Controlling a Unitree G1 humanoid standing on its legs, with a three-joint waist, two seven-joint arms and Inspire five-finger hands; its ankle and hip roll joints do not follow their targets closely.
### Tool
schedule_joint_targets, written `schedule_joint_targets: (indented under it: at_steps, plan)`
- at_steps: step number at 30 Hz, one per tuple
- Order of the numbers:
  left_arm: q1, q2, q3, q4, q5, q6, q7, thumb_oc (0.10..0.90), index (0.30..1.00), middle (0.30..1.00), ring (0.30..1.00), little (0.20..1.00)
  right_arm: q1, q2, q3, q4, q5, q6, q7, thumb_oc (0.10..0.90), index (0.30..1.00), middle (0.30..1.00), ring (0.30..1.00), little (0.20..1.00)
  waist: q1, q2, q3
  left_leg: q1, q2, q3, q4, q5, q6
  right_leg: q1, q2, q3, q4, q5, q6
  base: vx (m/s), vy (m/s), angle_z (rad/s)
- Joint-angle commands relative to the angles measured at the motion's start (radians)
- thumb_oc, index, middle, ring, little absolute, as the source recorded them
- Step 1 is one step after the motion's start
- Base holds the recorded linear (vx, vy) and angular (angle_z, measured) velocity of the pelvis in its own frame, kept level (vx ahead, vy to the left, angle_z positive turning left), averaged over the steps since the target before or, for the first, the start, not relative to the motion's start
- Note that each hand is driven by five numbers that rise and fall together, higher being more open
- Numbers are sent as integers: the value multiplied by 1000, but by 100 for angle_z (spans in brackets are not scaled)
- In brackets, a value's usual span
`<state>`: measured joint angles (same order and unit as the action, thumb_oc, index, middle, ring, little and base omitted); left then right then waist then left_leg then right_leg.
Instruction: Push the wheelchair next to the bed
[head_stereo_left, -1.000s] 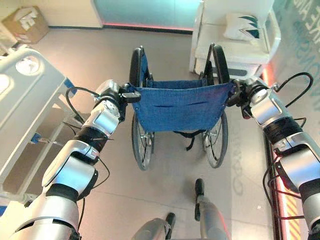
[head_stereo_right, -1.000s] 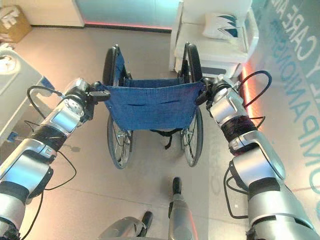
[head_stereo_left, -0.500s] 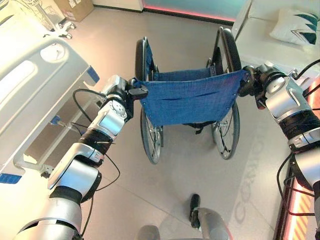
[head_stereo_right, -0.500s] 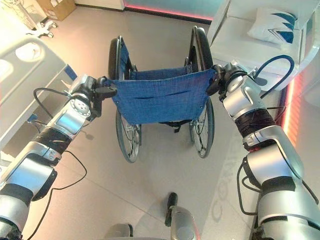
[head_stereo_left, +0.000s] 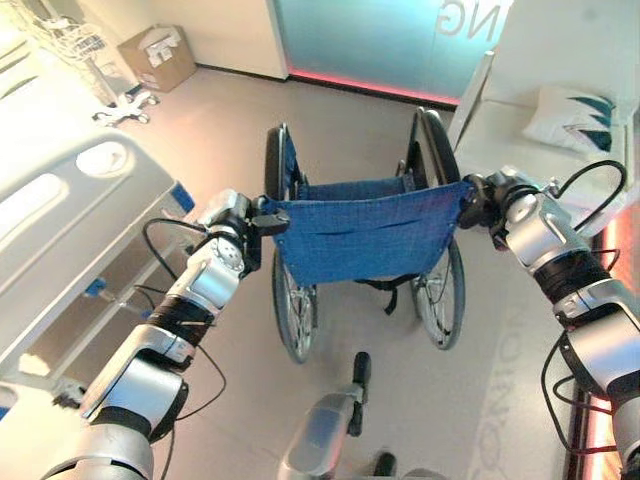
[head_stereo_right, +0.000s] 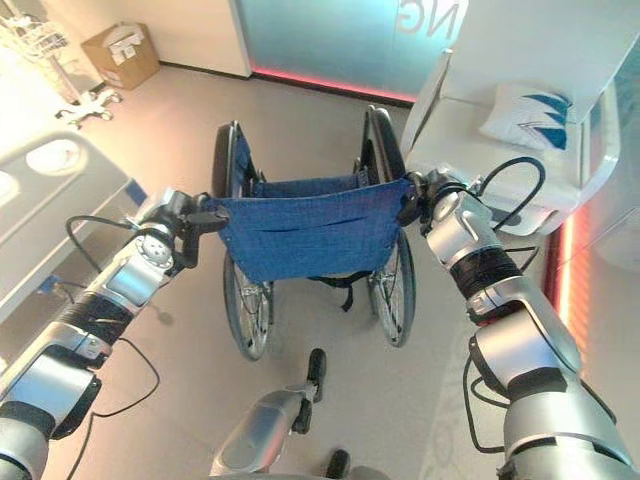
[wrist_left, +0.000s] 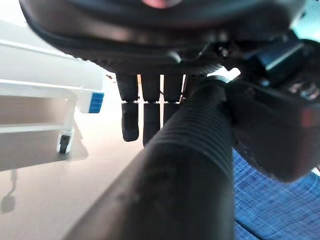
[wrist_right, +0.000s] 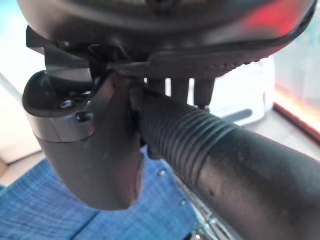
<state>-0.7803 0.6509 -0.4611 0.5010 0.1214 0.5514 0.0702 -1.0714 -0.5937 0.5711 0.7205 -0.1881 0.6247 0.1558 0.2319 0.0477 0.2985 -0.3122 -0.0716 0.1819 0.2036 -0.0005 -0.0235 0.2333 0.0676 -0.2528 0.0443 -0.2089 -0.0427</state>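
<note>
1. Gripping a wheelchair (head_stereo_left: 360, 235) from behind, a humanoid robot looks down over its two silver arms at the chair's blue cloth backrest (head_stereo_left: 362, 228), which is stretched between two push handles.

2. The left hand (head_stereo_left: 243, 218) is at the left push handle (wrist_left: 185, 165). Seen from the wrist, its dark fingers (wrist_left: 145, 115) curl down over the ribbed black grip, so it is clamped on that handle.

3. The right hand (head_stereo_left: 478, 200) is at the right push handle (wrist_right: 200, 145). From its wrist, the thumb and fingers wrap the ribbed grip, so it too is clamped on.

4. The wheelchair stands upright on a pale floor, its two large wheels on the ground, facing away from the robot.

5. The bed (head_stereo_left: 70, 230), white with a moulded side rail, runs along the robot's left. The wheelchair sits near it but apart, with a strip of open floor between the left wheel and the bed frame.

6. A white couch (head_stereo_left: 520, 120) with a patterned cushion (head_stereo_left: 572, 116) stands close by the right wheel. A cardboard box (head_stereo_left: 158, 55) rests by the far wall.

7. The step in hand appears to be the pushing itself, with both grips secured and the chair not yet beside the bed.

8. The next move likely calls for rolling the chair forward while steering left, keeping both grips firm, and watching that the left wheel does not strike the bed frame.
</note>
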Motion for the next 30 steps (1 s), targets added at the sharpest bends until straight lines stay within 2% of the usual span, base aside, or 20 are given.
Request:
schedule_joint_targets:
  at_steps: [1,3,4,6,8,9,11,12,13,14,15,17,18,20,22,24,25,27,28,30]
  plan:
    - [172,15,26,72,-49,-132,-106,400,300,300,300,300,38,-109,120,-56,-140,-278,-67,400,300,300,300,300,28,-70,24,11,-14,-52,23,46,101,-47,-21,79,351,33,78,757,26,3]
    - [193,33,33,51,-21,-128,-131,400,300,300,300,300,72,-107,110,-71,-131,-293,-81,400,300,300,300,300,56,-94,-7,37,-17,-74,5,42,127,-39,-61,64,476,178,153,599,23,18]
    - [196,34,35,47,-15,-127,-135,400,300,300,300,300,76,-108,107,-73,-131,-296,-83,400,300,300,300,300,59,-96,-12,41,-18,-77,3,41,130,-40,-64,67,485,192,161,489,29,18]
    - [219,37,33,29,13,-125,-140,400,300,300,300,300,105,-117,90,-95,-128,-304,-95,400,300,300,300,300,63,-109,-39,62,-36,-108,-9,35,139,-64,-68,101,541,291,197,456,15,23]
    - [231,37,33,21,18,-127,-133,400,300,300,300,300,113,-120,81,-121,-140,-294,-85,400,300,300,300,300,52,-98,-43,86,-32,-135,-9,20,144,-124,-102,95,570,311,188,380,-60,18]
    - [220,37,22,35,21,-144,-121,400,300,300,300,300,103,-111,86,-126,-136,-285,-100,400,300,300,300,300,27,-85,-18,123,-25,-169,-1,-2,144,-220,-149,84,555,276,173,396,-161,7]
    - [204,35,11,47,23,-151,-115,400,300,300,300,300,89,-103,91,-125,-135,-275,-110,400,300,300,300,300,7,-72,-1,148,-14,-204,5,-15,140,-311,-173,80,506,278,161,260,-239,16]
    - [174,41,-4,58,16,-153,-100,400,300,300,300,300,67,-94,99,-121,-130,-272,-127,400,300,300,300,300,-20,-74,34,172,-15,-241,23,-46,134,-423,-230,81,421,331,158,238,-381,37]
    - [143,52,-12,67,9,-154,-100,400,300,300,300,300,46,-88,104,-118,-138,-266,-134,400,300,300,300,300,-42,-82,62,179,-15,-262,49,-81,130,-487,-268,90,339,370,165,342,-506,56]
    - [122,56,-16,71,6,-160,-98,400,300,300,300,300,24,-93,111,-119,-142,-257,-132,400,300,300,300,300,-57,-96,81,193,-21,-293,58,-112,120,-524,-300,105,199,394,181,328,-426,93]
    - [116,59,-16,71,2,-163,-97,400,300,300,300,300,15,-97,113,-121,-149,-253,-126,400,300,300,300,300,-64,-100,87,200,-21,-309,60,-124,114,-534,-311,113,132,398,187,441,-426,150]
    - [119,52,-12,65,7,-173,-98,400,300,300,300,300,-5,-118,112,-136,-169,-242,-93,400,300,300,300,300,-85,-96,89,233,-12,-374,56,-158,101,-526,-306,166,-56,418,208,448,-343,131]
    - [123,48,-12,61,8,-174,-99,400,300,300,300,300,-6,-123,111,-145,-173,-234,-84,400,300,300,300,300,-87,-97,87,233,-13,-385,59,-161,99,-519,-303,179,-55,418,208,441,-418,75]
    - [142,44,-9,27,28,-158,-101,400,300,300,300,300,-29,-137,115,-193,-180,-191,-45,400,300,300,300,300,-81,-127,78,210,-10,-406,100,-185,81,-483,-312,196,-8,422,206,391,-510,81]
    - [146,48,-4,12,37,-152,-111,400,300,300,300,300,-52,-148,125,-199,-185,-183,-23,400,300,300,300,300,-79,-145,72,191,2,-414,126,-199,69,-464,-302,199,7,400,210,281,-445,60]
    - [152,38,-8,10,35,-147,-125,400,300,300,300,300,-74,-174,144,-196,-184,-190,5,400,300,300,300,300,-96,-148,66,200,50,-415,122,-184,50,-463,-275,191,72,366,204,323,-406,72]
    - [160,37,-12,5,25,-135,-127,400,300,300,300,300,-78,-188,146,-204,-197,-204,33,400,300,300,300,300,-107,-145,66,226,97,-405,112,-168,35,-469,-273,172,116,341,198,368,-341,76]
    - [168,27,-13,-7,22,-110,-129,400,300,300,300,300,-82,-210,160,-230,-240,-237,71,400,300,300,300,300,-121,-141,67,272,182,-361,77,-80,-6,-465,-266,116,165,309,184,362,-335,50]
    - [167,22,-12,-19,28,-101,-136,400,300,300,300,300,-87,-229,169,-243,-246,-239,86,400,300,300,300,300,-132,-132,70,280,221,-345,61,-18,-15,-458,-247,110,180,283,164,307,-316,44]
    - [160,8,-12,-20,26,-104,-134,400,300,300,300,300,-76,-251,169,-258,-281,-262,94,400,300,300,300,300,-160,-125,72,299,281,-290,42,53,-25,-441,-227,78,193,257,144,335,-430,59]
